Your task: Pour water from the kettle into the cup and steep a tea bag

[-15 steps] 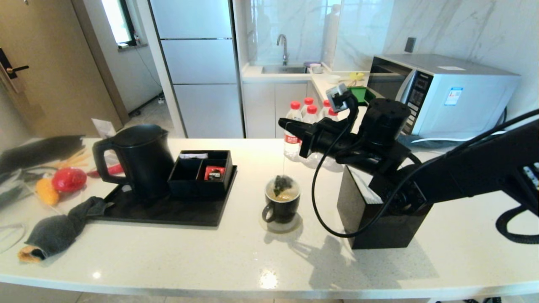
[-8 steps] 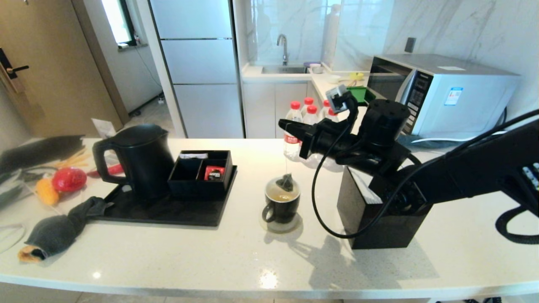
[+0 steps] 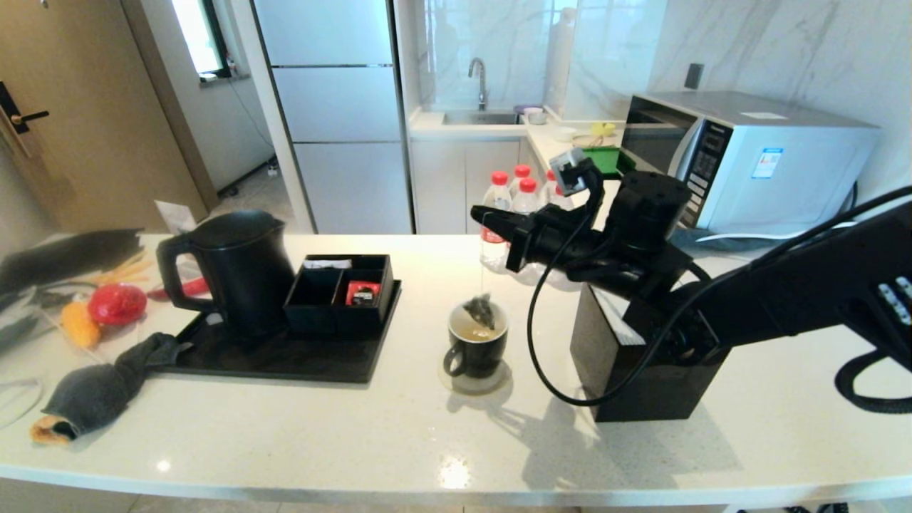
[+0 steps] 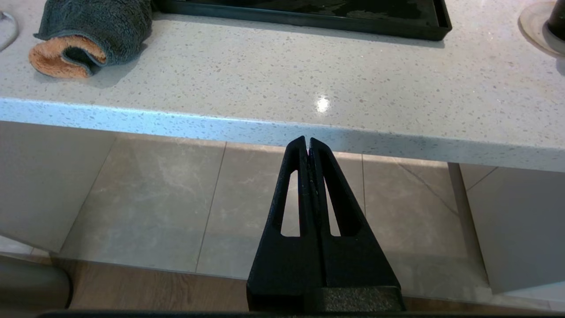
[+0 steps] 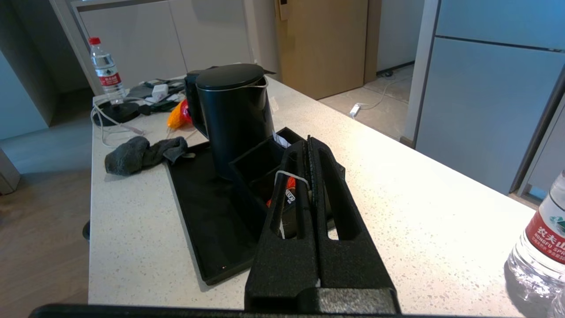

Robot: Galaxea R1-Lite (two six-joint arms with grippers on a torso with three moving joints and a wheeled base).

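Observation:
The black cup (image 3: 477,343) stands on a round coaster mid-counter, holding pale yellowish water (image 3: 472,333). The dark tea bag (image 3: 481,311) hangs at the rim, its lower end in the cup, on a thin string running up to my right gripper (image 3: 482,212). That gripper hovers above the cup and is shut on the string (image 5: 289,173), which loops over one finger. The tall black kettle (image 3: 239,267) stands upright on the tray at the left, apart from both grippers; it also shows as the kettle (image 5: 234,110) beyond my right gripper (image 5: 309,140). My left gripper (image 4: 307,141) is shut and empty, parked just past the front counter edge.
A black tray (image 3: 285,360) carries a compartment box (image 3: 335,292) with a red packet (image 3: 363,292). Red-capped bottles (image 3: 499,214) stand behind the cup. A black box (image 3: 641,377) sits under my right arm. A grey cloth (image 3: 100,392) lies front left, and a microwave (image 3: 748,157) is back right.
The tea bag sat in the cup, rose above the rim half a second ago, and has now dropped slightly again. My right gripper has barely shifted.

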